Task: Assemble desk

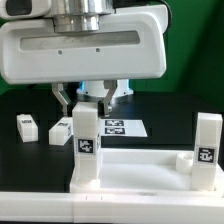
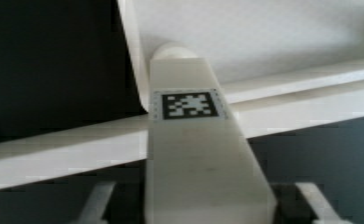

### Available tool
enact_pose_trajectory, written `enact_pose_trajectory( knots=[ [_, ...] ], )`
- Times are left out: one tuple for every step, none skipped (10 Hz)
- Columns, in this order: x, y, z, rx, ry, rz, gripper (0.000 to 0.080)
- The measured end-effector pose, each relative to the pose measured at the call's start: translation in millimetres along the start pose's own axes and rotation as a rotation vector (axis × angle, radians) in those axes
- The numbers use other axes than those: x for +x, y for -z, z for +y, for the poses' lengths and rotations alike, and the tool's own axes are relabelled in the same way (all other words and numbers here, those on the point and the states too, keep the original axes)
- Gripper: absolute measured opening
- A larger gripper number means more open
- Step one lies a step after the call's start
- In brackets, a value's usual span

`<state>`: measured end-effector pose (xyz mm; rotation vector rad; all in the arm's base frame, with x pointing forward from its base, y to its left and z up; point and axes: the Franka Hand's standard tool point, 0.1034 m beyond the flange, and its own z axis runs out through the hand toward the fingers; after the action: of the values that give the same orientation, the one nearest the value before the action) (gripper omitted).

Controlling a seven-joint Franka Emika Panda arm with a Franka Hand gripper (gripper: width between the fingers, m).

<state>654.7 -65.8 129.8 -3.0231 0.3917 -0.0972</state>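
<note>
We have the pincer (image 1: 86,104) clamped on the upright leg (image 1: 87,165) at a tabletop (image 1: 140,172) corner. The second leg (image 1: 207,150) stands at the neighbouring corner.

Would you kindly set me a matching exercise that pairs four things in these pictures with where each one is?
Things:
1. centre leg
2. right leg
3. leftmost leg
4. marker board

Places:
A. on its side on the dark table, exterior view's left
B. upright between the fingers of the gripper
C. flat, behind the gripper
D. standing free at a corner of the tabletop, exterior view's right

Pairs: 1-B, 2-D, 3-A, 4-C
</note>
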Motion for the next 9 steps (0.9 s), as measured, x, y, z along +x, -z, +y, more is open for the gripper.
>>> enact_pose_trajectory(
  knots=[
    [0.4, 0.2, 0.9, -0.001, -0.061, 0.001, 0.0294],
    [0.5, 0.0, 1.3, 0.0, -0.119, 0.004, 0.0294],
    [0.7, -1.1, 3.0, -0.003, -0.24, 0.012, 0.0294],
    [1.1, -1.4, 4.3, -0.006, -0.325, 0.018, 0.0294],
    [1.4, -1.5, 4.9, -0.007, -0.4, 0.021, 0.0294],
    [1.8, -1.6, 5.9, -0.009, -0.5, 0.027, 0.0294],
    [3.0, -1.9, 5.8, -0.008, -0.587, 0.04, 0.0294],
    [3.0, -2.0, 5.8, -0.011, -0.668, 0.05, 0.0294],
    [2.3, -1.9, 6.4, -0.016, -0.773, 0.061, 0.0294]
  ],
)
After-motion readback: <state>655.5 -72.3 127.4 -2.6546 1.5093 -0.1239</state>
